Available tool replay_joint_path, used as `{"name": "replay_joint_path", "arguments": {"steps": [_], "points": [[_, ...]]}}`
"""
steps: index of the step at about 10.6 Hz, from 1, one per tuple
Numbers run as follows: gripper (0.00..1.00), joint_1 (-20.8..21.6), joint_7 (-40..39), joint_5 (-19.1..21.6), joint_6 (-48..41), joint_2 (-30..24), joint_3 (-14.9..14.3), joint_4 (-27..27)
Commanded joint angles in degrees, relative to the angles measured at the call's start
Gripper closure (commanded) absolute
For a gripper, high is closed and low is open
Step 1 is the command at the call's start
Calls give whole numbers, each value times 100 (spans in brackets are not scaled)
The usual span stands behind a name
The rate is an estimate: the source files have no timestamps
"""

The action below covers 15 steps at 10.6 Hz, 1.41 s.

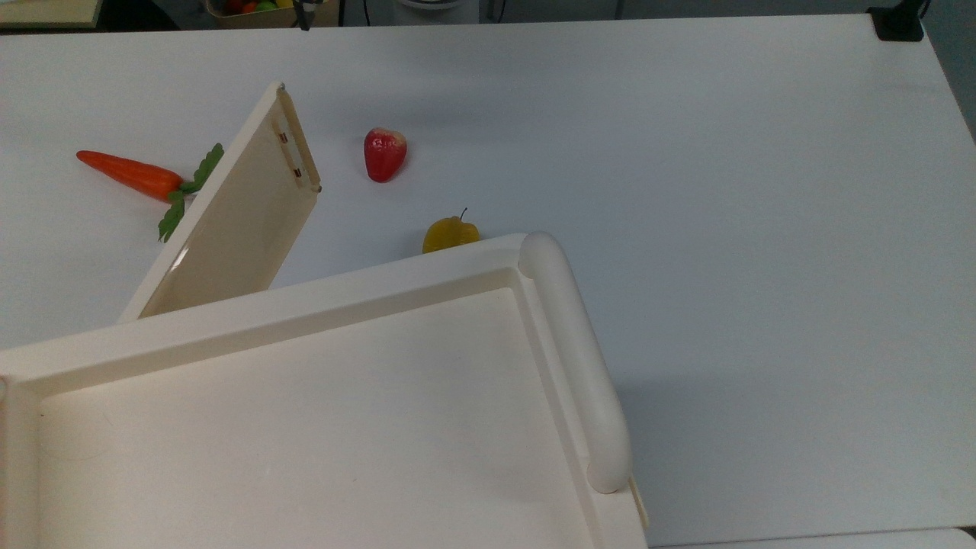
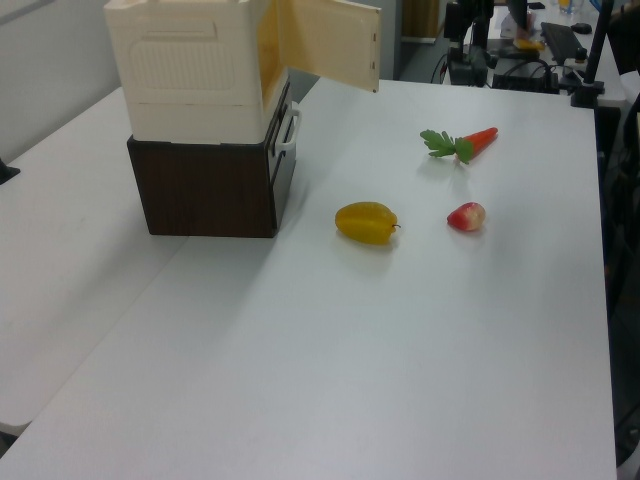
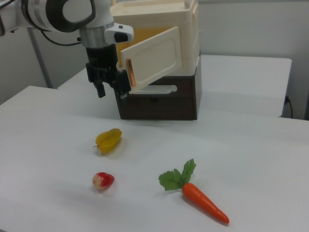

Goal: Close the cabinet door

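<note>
The cabinet door (image 1: 244, 221) is a cream-beige panel swung wide open from the cabinet (image 1: 305, 412), its slot with two brownish fittings near the free edge. In the left view the door (image 2: 325, 40) sticks out to the right of the cream cabinet (image 2: 190, 80). In the right view the door (image 3: 154, 60) angles out from the cabinet (image 3: 159, 14). My gripper (image 3: 111, 87) hangs pointing down just left of the door's free edge, above the table. It is open with nothing between its fingers. How far it stands in front of the door I cannot tell.
The cabinet rests on a dark brown base (image 2: 205, 190) with a drawer handle (image 3: 154, 89). On the white table lie a yellow toy fruit (image 3: 108, 140), a red strawberry (image 3: 103, 180) and a carrot (image 3: 203, 203). A box of toys (image 1: 259, 9) sits beyond the table's far edge.
</note>
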Motion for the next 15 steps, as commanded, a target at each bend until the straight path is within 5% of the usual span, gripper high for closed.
{"name": "replay_joint_path", "arguments": {"steps": [1,5,12,13,15], "points": [[0,-123,36,66,221,-47,-23,-23],[0,-221,-526,664,118,-99,-23,-41],[0,-177,-956,762,135,-3,29,-41],[10,-186,-1106,710,170,-3,29,-23],[76,-195,-1571,700,205,-3,29,-23]]}}
